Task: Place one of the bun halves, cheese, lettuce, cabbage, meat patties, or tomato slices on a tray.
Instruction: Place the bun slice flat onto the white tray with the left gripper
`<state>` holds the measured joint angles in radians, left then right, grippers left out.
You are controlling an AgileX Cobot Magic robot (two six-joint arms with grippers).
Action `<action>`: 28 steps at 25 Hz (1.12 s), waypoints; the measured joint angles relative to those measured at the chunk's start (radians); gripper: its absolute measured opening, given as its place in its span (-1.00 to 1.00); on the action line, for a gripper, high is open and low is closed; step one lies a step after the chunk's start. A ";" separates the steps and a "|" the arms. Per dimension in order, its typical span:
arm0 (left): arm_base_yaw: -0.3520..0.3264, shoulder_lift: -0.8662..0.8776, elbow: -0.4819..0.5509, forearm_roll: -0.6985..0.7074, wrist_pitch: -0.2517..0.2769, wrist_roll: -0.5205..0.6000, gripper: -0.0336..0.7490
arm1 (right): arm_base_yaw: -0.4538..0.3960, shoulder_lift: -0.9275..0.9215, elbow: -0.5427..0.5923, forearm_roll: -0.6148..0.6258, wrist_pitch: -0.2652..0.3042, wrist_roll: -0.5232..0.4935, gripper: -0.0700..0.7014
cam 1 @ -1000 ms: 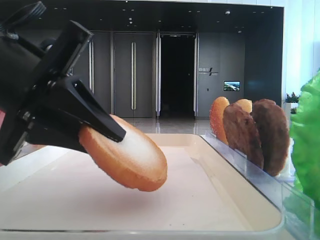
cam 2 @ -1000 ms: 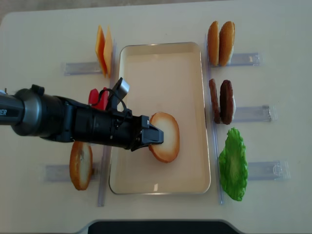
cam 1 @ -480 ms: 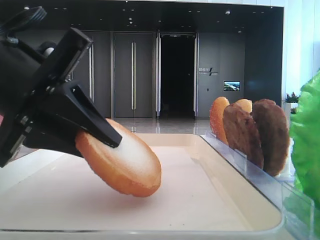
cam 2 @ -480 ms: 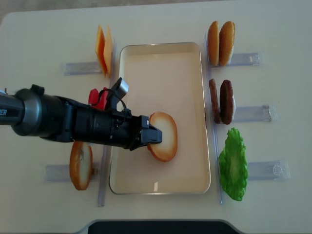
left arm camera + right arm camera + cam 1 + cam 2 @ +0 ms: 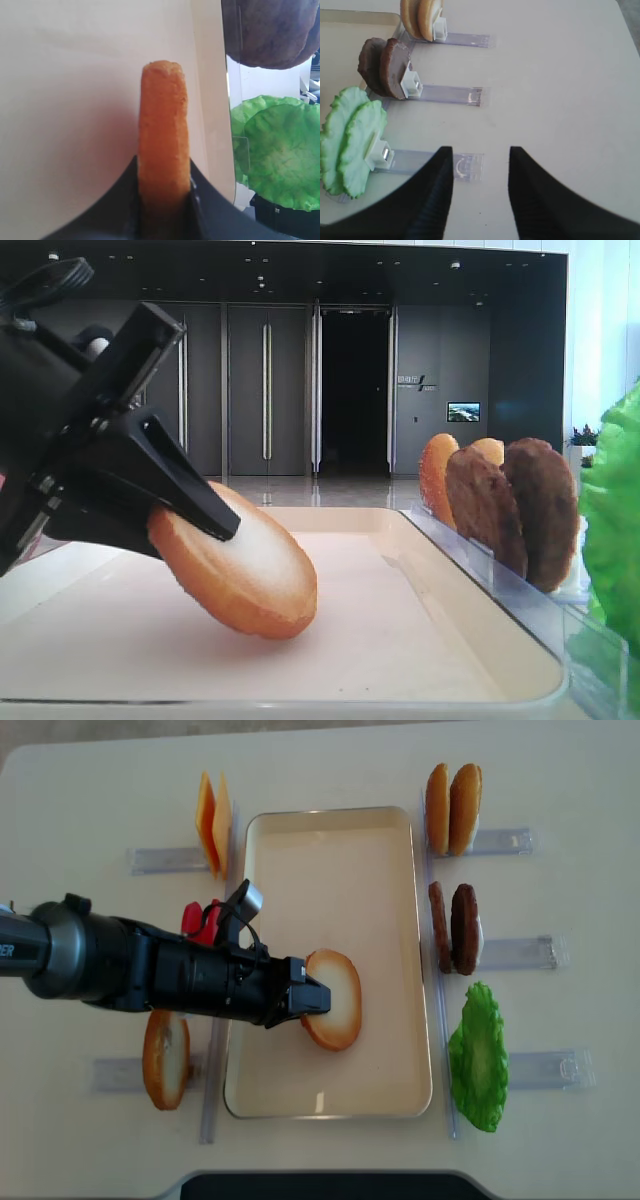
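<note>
Bun (image 5: 333, 1012) is pinched tight in your left gripper (image 5: 312, 1000), tilted, low edge touching or just above the tray (image 5: 330, 825). Let go now and it could flop or roll on its rim. Right gripper (image 5: 480, 165) sits parted, holding nothing

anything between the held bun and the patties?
Only bare tray floor, then its right rim. Overhead view shows nothing between the bun in the left gripper and the patties.
</note>
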<state>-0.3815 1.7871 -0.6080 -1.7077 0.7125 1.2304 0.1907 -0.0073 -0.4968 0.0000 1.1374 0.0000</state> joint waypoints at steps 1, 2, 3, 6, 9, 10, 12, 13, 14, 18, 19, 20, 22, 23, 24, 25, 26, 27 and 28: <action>0.000 0.000 0.000 0.000 0.000 0.000 -0.57 | 0.000 0.000 0.000 0.000 0.000 0.000 -0.07; 0.000 0.000 0.000 0.000 0.000 0.000 -0.57 | 0.000 0.000 0.000 0.000 0.000 0.000 -0.07; 0.000 0.000 0.000 0.000 0.000 0.000 -0.57 | 0.000 0.000 0.000 0.000 0.000 0.000 -0.07; 0.000 0.000 0.000 0.000 0.000 0.000 -0.57 | 0.000 0.000 0.000 0.000 0.000 0.000 -0.07; 0.000 0.000 0.000 0.000 0.000 0.000 -0.57 | 0.000 0.000 0.000 0.000 0.000 0.000 -0.07; 0.000 0.000 0.000 0.000 0.000 0.000 -0.57 | 0.000 0.000 0.000 0.000 0.000 0.000 -0.07; 0.000 0.000 0.000 0.000 0.000 -0.001 -0.57 | 0.000 0.000 0.000 0.000 0.000 0.000 -0.07; 0.000 0.000 0.000 0.000 0.000 -0.003 -0.57 | 0.000 0.000 0.000 0.000 0.000 0.000 -0.07; 0.000 0.000 0.000 0.000 0.000 -0.006 -0.57 | 0.000 0.000 0.000 0.000 0.000 0.000 -0.07; 0.000 0.000 0.000 0.000 0.000 -0.013 -0.51 | 0.000 0.000 0.000 0.000 0.000 0.000 -0.07; 0.000 0.000 0.000 0.000 0.000 -0.015 -0.48 | 0.000 0.000 0.000 0.000 0.000 0.000 -0.07; 0.000 0.000 0.000 0.000 0.000 -0.016 -0.46 | 0.000 0.000 0.000 0.000 0.000 0.000 -0.07; 0.000 0.000 0.000 0.000 0.000 -0.020 -0.40 | 0.000 0.000 0.000 0.000 0.000 0.000 -0.07; 0.000 0.000 0.000 0.000 0.000 -0.024 -0.38 | 0.000 0.000 0.000 0.000 0.000 0.000 -0.07; 0.000 0.000 0.000 0.000 0.000 -0.028 -0.34 | 0.000 0.000 0.000 0.000 0.000 0.000 -0.07; 0.000 0.000 0.000 0.000 0.000 -0.032 -0.29 | 0.000 0.000 0.000 0.000 0.000 0.000 -0.07; 0.000 0.000 0.000 0.000 0.000 -0.033 -0.25 | 0.000 0.000 0.000 0.000 0.000 0.000 -0.07; 0.000 0.000 0.000 0.000 0.000 -0.035 -0.20 | 0.000 0.000 0.000 0.000 0.000 0.000 -0.07; 0.000 0.000 0.000 0.000 0.000 -0.035 -0.16 | 0.000 0.000 0.000 0.000 0.000 0.000 -0.07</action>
<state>-0.3815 1.7871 -0.6080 -1.7080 0.7124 1.1956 0.1907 -0.0073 -0.4968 0.0000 1.1374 0.0000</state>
